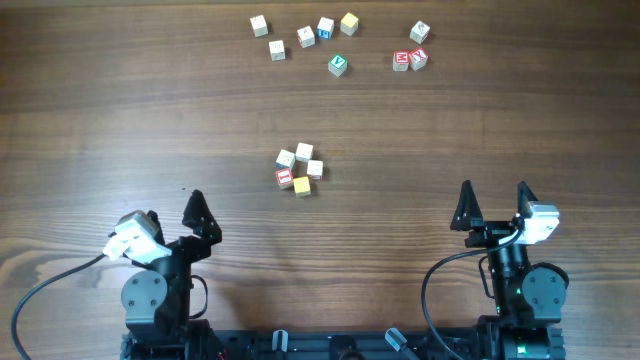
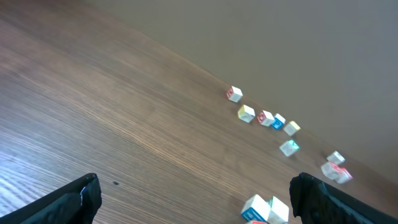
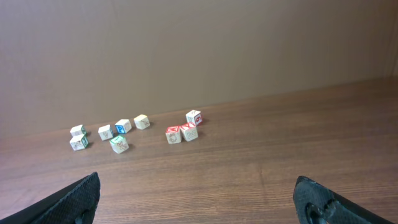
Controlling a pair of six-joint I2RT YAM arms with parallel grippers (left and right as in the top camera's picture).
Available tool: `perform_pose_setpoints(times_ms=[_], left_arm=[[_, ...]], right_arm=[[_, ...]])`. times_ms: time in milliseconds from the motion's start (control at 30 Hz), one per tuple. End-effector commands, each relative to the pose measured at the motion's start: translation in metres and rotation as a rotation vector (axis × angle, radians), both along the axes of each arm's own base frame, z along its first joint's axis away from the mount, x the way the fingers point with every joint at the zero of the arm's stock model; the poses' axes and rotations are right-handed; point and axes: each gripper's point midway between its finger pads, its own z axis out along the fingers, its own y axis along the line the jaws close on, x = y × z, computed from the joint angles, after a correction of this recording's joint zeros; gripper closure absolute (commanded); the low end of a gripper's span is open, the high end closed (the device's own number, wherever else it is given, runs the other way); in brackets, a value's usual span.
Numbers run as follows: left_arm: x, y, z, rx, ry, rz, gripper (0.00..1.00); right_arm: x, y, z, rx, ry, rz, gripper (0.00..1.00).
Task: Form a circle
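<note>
The circle (image 1: 300, 169) is a small ring of five tiny letter cubes at the table's middle: three pale cream, one red-faced (image 1: 285, 179), one yellow (image 1: 302, 186). They lie close together with a small gap in the centre. Part of the circle (image 2: 265, 210) shows at the bottom edge of the left wrist view, right of centre between the fingers. My left gripper (image 1: 172, 214) (image 2: 196, 198) stands open and empty near the front left. My right gripper (image 1: 494, 196) (image 3: 199, 199) is open and empty at the front right, with only bare wood between its fingers.
Several loose letter cubes lie along the far edge: a group on the left (image 1: 306, 37) with a green-faced cube (image 1: 338, 65) (image 3: 119, 144), and three on the right (image 1: 410, 58) (image 3: 183, 132). A brown wall rises behind the table (image 3: 199, 50).
</note>
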Motion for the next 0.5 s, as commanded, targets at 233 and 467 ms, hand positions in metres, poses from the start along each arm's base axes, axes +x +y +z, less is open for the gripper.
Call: perform_pose_setpoints(times_ms=[233,467], left_arm=[[0.021,0.001,-0.010,0.007,-0.157,0.005,0.00],[0.018,0.017,-0.009,0.020,-0.163,0.094,0.00]], right_arm=[[0.000,-0.002,0.002,-0.013,-0.010,-0.013,0.00],[0.000,-0.002,0.002,-0.013,-0.010,-0.013,0.00]])
